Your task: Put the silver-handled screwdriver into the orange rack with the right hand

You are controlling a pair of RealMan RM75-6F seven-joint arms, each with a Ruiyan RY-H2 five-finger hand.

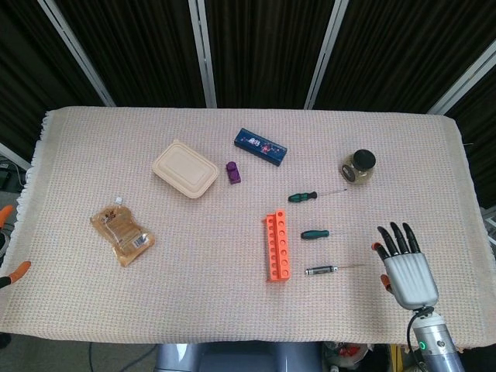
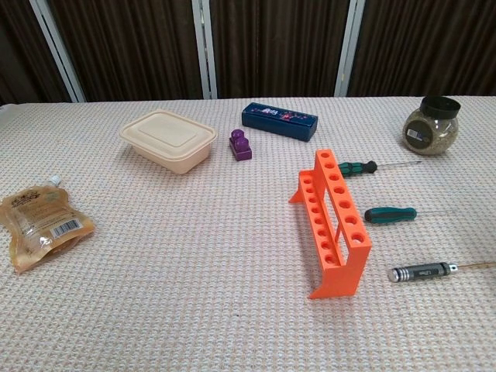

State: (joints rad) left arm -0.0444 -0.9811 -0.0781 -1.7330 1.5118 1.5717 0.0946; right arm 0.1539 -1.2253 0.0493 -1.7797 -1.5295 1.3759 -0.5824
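The silver-handled screwdriver lies flat on the cloth just right of the orange rack, its thin shaft pointing right. The rack stands upright with its row of holes showing nothing in them. My right hand hovers at the front right, palm down and fingers spread, holding nothing, a short way right of the shaft's tip. Of my left hand only two orange fingertips show at the left edge, far apart. The chest view shows neither hand.
Two green-handled screwdrivers lie right of the rack, behind the silver one. Further back stand a jar, a blue box, a purple block and a beige lidded container. A snack pouch lies at the left.
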